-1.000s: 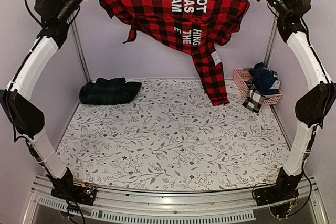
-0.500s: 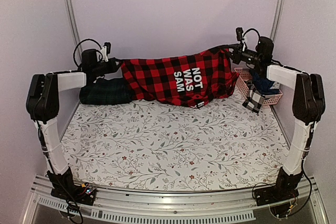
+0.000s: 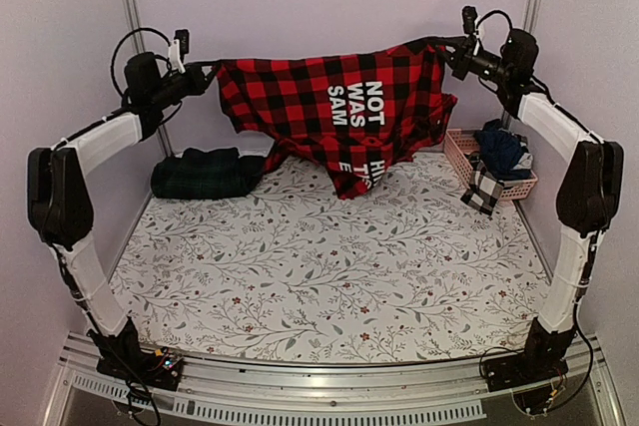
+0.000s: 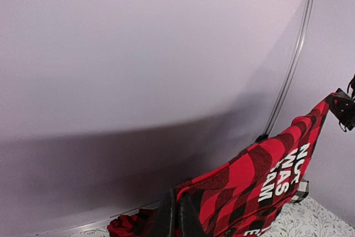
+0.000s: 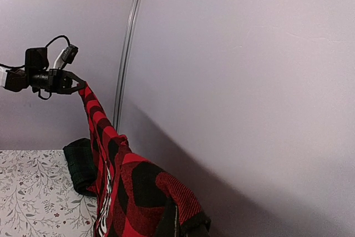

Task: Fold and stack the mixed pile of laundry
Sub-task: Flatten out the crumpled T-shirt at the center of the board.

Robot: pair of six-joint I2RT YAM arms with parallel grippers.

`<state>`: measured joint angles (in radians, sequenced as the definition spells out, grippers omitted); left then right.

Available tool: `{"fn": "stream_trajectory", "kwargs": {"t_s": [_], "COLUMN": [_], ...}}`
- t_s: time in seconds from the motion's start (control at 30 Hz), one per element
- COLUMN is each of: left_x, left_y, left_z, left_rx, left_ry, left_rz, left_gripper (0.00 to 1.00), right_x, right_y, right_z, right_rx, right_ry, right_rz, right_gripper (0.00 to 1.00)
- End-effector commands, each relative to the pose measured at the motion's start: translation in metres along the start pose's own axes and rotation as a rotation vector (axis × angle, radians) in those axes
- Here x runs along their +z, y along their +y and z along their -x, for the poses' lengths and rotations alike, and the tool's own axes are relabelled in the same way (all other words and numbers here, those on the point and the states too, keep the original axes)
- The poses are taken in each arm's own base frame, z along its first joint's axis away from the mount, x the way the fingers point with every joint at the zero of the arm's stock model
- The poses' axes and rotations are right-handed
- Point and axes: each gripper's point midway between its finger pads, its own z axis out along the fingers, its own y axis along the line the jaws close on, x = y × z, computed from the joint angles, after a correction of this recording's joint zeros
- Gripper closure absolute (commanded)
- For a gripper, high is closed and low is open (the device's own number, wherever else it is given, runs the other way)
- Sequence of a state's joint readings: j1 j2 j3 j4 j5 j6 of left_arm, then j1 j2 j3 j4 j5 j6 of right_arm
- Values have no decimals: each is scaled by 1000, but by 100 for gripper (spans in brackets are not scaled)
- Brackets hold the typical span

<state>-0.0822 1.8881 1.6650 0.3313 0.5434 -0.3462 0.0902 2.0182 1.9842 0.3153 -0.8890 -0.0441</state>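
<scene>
**A:** Top camera first — the left gripper [image 3: 207,71] is up at ten o'clock and the right gripper [image 3: 451,50] at two o'clock. The flannel shirt [image 3: 329,117] hangs stretched between them, above the far edge of the table cloth [image 3: 329,276].

**B:** Both pinched tight?

**A:** Yes, each set of jaws is clamped on a top corner of the shirt. The white lettering faces the camera. The lowest fold dangles at twelve o'clock, close to the cloth, but I can't tell if it touches.

**B:** And the other laundry?

**A:** The green tartan piece [image 3: 205,173] lies folded on the cloth at ten o'clock, below the left arm. At three o'clock the pink basket [image 3: 454,142] holds dark navy clothes [image 3: 501,147]. A black-and-white checked piece [image 3: 483,190] is draped over its near wall.

**B:** Left wrist?

**A:** Its fingers [image 4: 166,220] meet at six o'clock with no gap, red-and-black cloth nipped between them. The shirt [image 4: 260,176] runs off toward three o'clock, up to the right gripper [image 4: 344,106] at the frame edge.

**B:** Right wrist?

**A:** The shirt [image 5: 133,187] bunches at six o'clock over that gripper's own fingers, so they're mostly hidden. The cloth climbs to ten o'clock, where the left gripper [image 5: 75,84] grips the far corner. The tartan piece [image 5: 80,165] sits at eight o'clock on the table cloth [image 5: 33,192].
</scene>
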Motion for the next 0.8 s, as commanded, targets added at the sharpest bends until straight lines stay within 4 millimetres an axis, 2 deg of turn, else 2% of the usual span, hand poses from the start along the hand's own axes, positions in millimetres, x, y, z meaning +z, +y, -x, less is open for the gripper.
{"fn": "stream_trajectory", "kwargs": {"t_s": [0.0,0.03,0.07,0.1,0.17,0.2,0.23,0.3,0.53,0.63,0.67,0.7,0.77], "left_x": [-37,-44,-53,-62,-81,-89,-99,-120,-177,-198,-207,-215,-233], "left_y": [-26,-28,-30,-35,-47,-54,-61,-76,-116,-145,-151,-157,-166], "left_z": [9,0,-9,-17,-38,-48,-58,-70,-129,-157,-165,-172,-179], "left_rx": [22,15,6,-2,-32,-44,-46,-40,-45,-36,-33,-35,-40], "left_ry": [-17,6,28,48,99,129,158,187,383,469,509,543,587], "left_rz": [-40,-32,-24,-25,-38,-51,-52,-44,-6,-66,-72,-83,-102], "left_gripper": [100,100,100,100,100,100,100,100,100,100,100,96,72], "right_x": [-21,-29,-38,-49,-69,-79,-88,-106,-155,-179,-187,-193,-207], "right_y": [34,45,57,72,103,118,130,156,219,233,237,243,259], "right_z": [-4,-15,-35,-32,-47,-43,-53,-49,-81,-111,-114,-122,-136], "right_rx": [52,80,119,119,169,192,226,241,466,585,613,662,743], "right_ry": [29,48,75,70,84,86,105,112,206,268,292,337,431], "right_rz": [58,62,62,62,70,70,68,66,17,-80,-108,-124,-127], "right_gripper": [100,100,100,100,100,100,100,100,100,100,99,93,72]}}
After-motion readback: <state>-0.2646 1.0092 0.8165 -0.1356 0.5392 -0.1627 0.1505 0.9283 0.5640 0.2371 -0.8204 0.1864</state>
